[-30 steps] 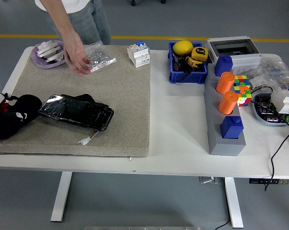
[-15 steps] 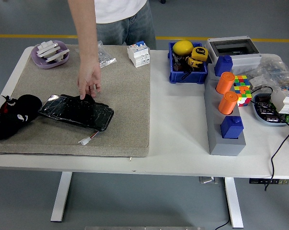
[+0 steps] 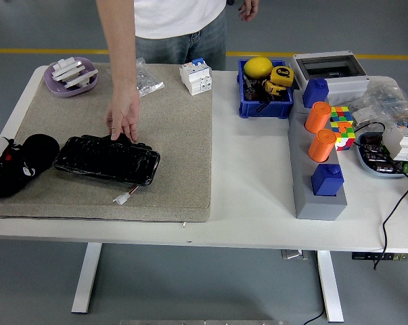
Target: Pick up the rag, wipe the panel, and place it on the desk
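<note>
Glossy black rectangular panel flat on grey felt mat. Person's hand at its far edge, fingers down, touching. Left robot hand beside panel; fingers unreadable.

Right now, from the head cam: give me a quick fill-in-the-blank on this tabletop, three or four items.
1. The person's hand touches the far edge of the black ____, which lies on the grey mat.
2. The yellow tape measure sits in the ____ bin.
3. Two ____ cylinders stand on the grey block.
4. The black rag lies at the mat's ____ edge.

Missing words: panel; blue; orange; left
</note>
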Robot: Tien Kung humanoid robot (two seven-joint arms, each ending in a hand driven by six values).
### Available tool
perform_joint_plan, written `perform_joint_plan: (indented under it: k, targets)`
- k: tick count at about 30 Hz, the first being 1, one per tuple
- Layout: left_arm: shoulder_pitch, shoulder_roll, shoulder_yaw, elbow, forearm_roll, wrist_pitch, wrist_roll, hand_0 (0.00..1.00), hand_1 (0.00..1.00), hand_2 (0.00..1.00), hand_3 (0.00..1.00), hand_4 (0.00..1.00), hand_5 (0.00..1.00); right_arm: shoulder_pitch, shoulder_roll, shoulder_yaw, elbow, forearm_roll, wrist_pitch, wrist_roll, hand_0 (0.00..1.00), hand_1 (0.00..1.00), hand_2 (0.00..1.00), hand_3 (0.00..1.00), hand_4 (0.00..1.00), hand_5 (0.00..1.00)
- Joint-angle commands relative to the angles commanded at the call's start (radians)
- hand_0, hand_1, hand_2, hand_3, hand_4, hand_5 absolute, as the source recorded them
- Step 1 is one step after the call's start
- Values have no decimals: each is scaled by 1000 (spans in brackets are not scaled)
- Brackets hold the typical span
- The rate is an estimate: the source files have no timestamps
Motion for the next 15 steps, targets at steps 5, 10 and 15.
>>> perform_joint_plan:
  k: [5,10,15]
  targets:
    - [-3,-1,0,7,0,20,-6,360,724,834,568,459,8,1,0,0,0,-1,-1,1,758,656,689,724,998,613]
    - [-4,-3,5,13,-2,31,-10,333,622,821,537,238,2,1,1,3,2,-6,-2,1,758,657,689,724,998,614]
    - [-3,-3,6,12,-2,43,-10,297,527,706,491,2,2,2,2,7,2,-9,-2,2,758,657,689,725,998,613]
